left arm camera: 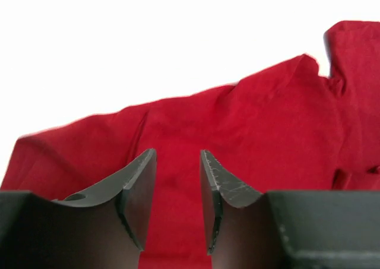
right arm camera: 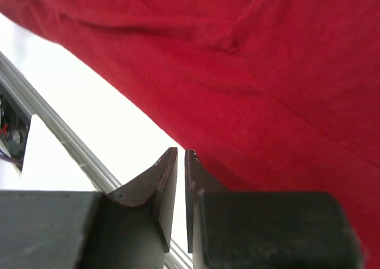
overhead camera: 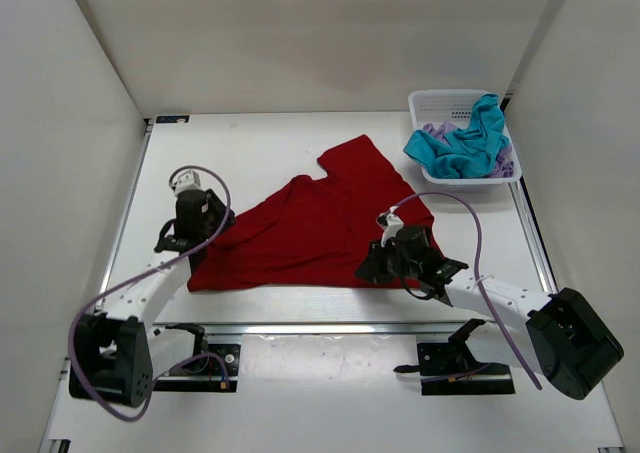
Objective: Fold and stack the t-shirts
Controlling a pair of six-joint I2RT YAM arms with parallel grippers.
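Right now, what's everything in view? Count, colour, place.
red t-shirt: 1, deep red, spread out mid-table between the arms
teal t-shirt: 1, teal-blue, bunched in the basket, spilling over its rim
lavender t-shirt: 1, pale lavender, in the basket, mostly under the teal one
basket: 1, white mesh, far right corner of the table
table: 1, white, walled on three sides
left tool: 1, black, over the red t-shirt's left end, jaws apart, nothing held
right tool: 1, black, at the red t-shirt's near right edge, jaws almost together, no cloth seen between them
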